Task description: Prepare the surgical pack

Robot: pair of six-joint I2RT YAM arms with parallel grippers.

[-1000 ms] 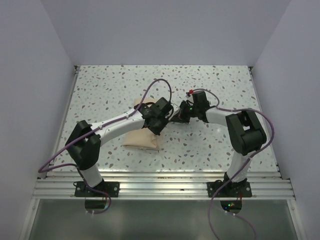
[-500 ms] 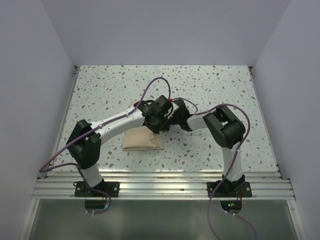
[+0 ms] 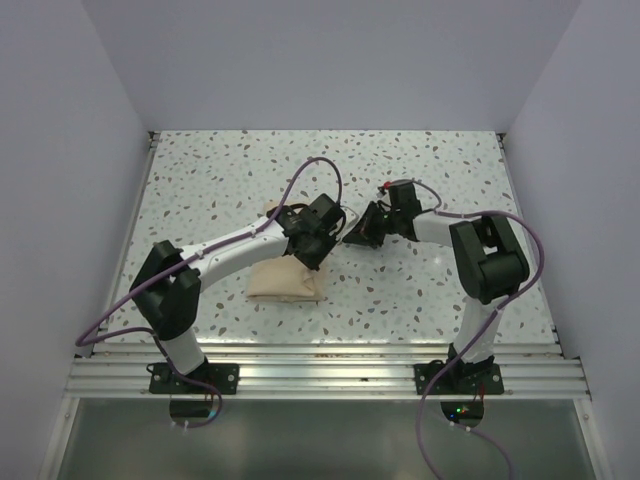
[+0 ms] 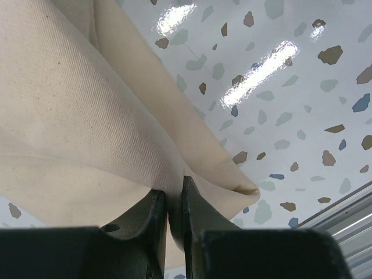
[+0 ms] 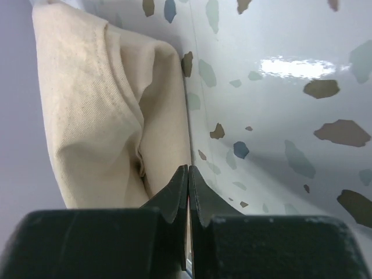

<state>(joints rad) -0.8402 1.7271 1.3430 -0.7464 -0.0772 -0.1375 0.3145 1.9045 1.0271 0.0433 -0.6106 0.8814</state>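
Note:
The surgical pack is a small tan folded parcel lying left of centre on the speckled table, its middle hidden under my left arm. My left gripper reaches down onto its right side. In the left wrist view the gripper is shut on a raised fold of the pack's cloth, with the fabric pinched between its fingers. My right gripper sits just right of the pack, pointing toward it. The right wrist view shows that gripper shut with nothing in it, beside the edge of the pack.
Speckled tabletop surrounds the pack, enclosed by pale walls on three sides. An aluminium rail carrying both arm bases runs along the near edge. Purple cables loop above both arms.
My right arm swung in close against the left wrist, then drew back to the right. The left gripper has kept its hold on the pack, which has barely shifted.

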